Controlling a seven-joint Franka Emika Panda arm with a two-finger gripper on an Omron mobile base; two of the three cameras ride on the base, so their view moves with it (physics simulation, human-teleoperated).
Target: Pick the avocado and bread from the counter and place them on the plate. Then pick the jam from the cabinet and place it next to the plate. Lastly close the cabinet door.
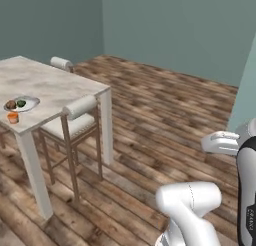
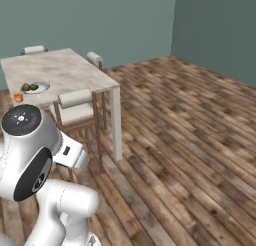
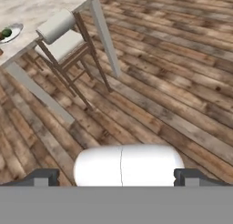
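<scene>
You see one counter [image 1: 50,85], a pale slab on legs, lying well off from the claw [image 3: 116,175], up toward the top left of the hand view; its long side runs away from you toward the teal wall. Three stools sit at it: the nearest stool [image 1: 80,117] is tucked against the counter's edge, and the other two are farther off. One plate [image 1: 31,106] lies flat near the counter's near edge. On the plate rest one bread [image 1: 11,105] and one avocado [image 1: 21,103], side by side and touching or nearly so; which way the avocado's long axis lies is too small to tell. One jam [image 1: 13,118] stands upright just beside the plate. The claw's jaws stand wide, holding nothing, well apart from all of these.
</scene>
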